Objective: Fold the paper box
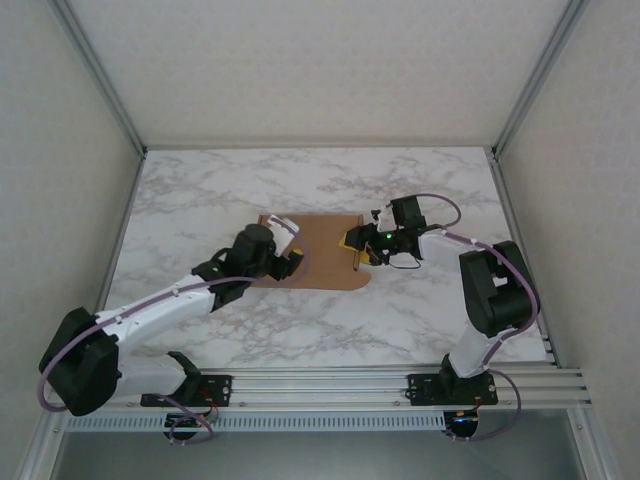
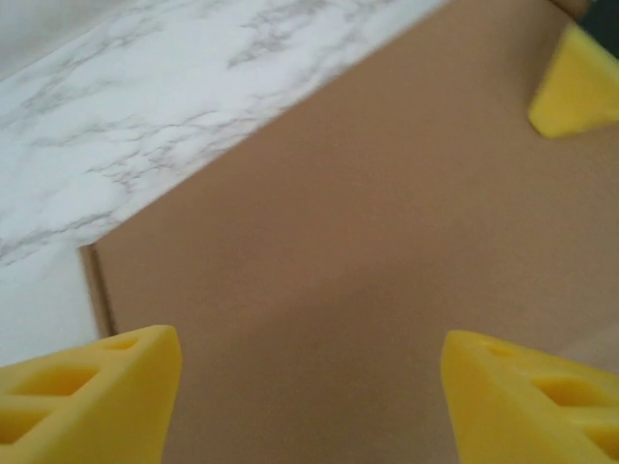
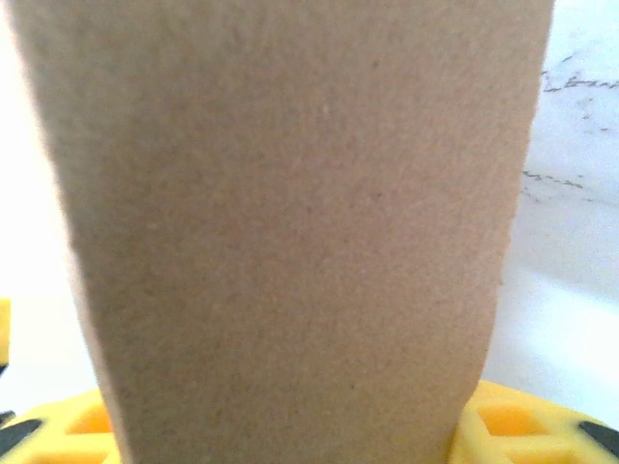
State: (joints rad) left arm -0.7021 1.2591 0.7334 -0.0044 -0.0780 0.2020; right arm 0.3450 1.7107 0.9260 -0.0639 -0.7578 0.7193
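The paper box [image 1: 320,252] is a flat brown cardboard piece lying mid-table. My left gripper [image 1: 287,262] hovers over its left edge. In the left wrist view this gripper [image 2: 309,340] is open, its yellow fingers [image 2: 106,396] wide apart above the bare cardboard [image 2: 348,242] with nothing between them. My right gripper [image 1: 356,243] is at the box's right edge. In the right wrist view a cardboard flap [image 3: 290,213] stands close in front of the camera and hides the gap between the jaws. The yellow fingers [image 3: 527,425] show far apart on either side of it.
The box lies on a white marble table [image 1: 300,180] with metal frame rails along its sides and pale walls around. One yellow finger of the right gripper [image 2: 575,87] shows at the far corner of the left wrist view. Marble surface [image 2: 145,116] lies beyond the cardboard's edge.
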